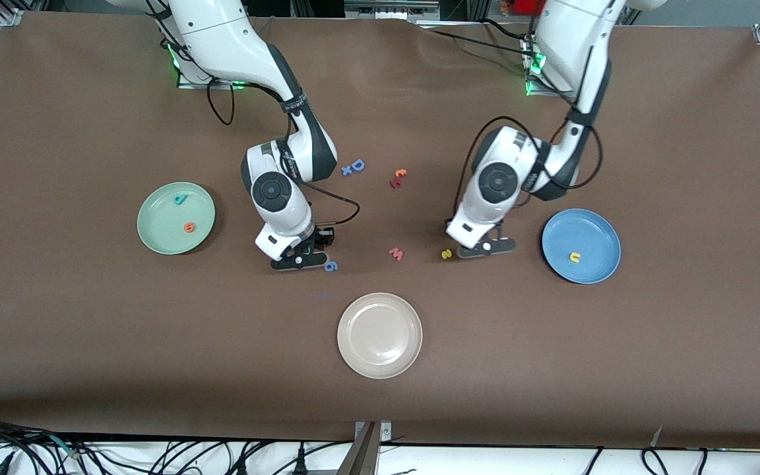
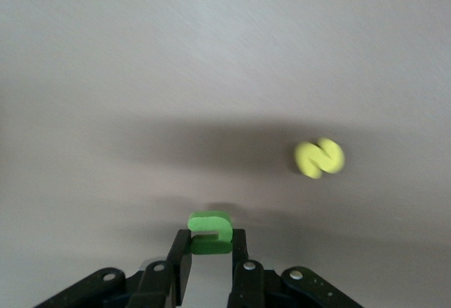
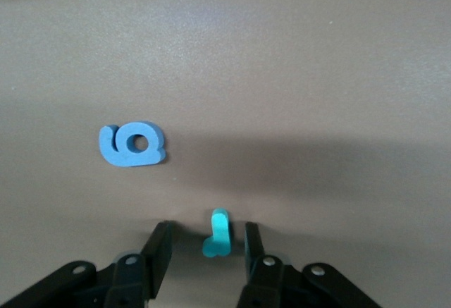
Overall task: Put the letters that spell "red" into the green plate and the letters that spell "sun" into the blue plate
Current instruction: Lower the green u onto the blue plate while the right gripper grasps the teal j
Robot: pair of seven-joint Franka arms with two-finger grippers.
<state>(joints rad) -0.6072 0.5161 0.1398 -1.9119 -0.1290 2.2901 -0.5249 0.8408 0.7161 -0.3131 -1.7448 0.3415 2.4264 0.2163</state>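
Right tool [image 3: 204, 248], low over the brown bench [image 1: 90, 369] toward the right arm's end, stands part-open around a tiny teal foam letter "r" [image 3: 219, 232] on edge, with a gap at each finger. If the fingers close off-centre, the thin letter may tip or squirt away, perhaps toward the blue foam "6" [image 3: 132, 145] just beside it. The round pale green plate [image 1: 156, 231] nearby holds a teal letter [image 1: 180, 198] and an orange letter [image 1: 189, 227].

Left tool [image 2: 211, 266], low over the bench toward the left arm's end, appears pinched on a small green foam "n" or "u" shape [image 2: 210, 232]. The hold is at the letter's lower edge only, so a lift could let it twist free. A yellow foam "s" [image 2: 319, 158] lies near it. The round blue plate [image 1: 591, 227] holds one yellow "u" [image 1: 574, 257].

Counted: three plates, including one empty beige-white plate [image 1: 380, 330] nearest the front camera; two letters in green, one in blue; nine letters outside the plates.
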